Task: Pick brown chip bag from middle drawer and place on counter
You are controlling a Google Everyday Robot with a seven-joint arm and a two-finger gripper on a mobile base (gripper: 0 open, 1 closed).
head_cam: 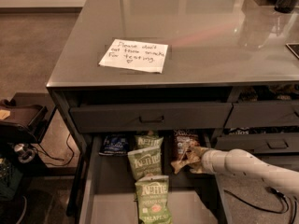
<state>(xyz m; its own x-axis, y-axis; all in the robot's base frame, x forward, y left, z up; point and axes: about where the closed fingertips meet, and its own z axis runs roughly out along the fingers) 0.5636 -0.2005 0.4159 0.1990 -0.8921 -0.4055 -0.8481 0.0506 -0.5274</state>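
I can't tell whether the gripper [188, 160], down at the brown chip bag [184, 139], holds it; a slack pinch might drop it against the drawer front [149, 117] overhead

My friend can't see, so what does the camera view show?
The gripper is at the brown chip bag in the open middle drawer, beside green bags. A handwritten note lies on the counter.
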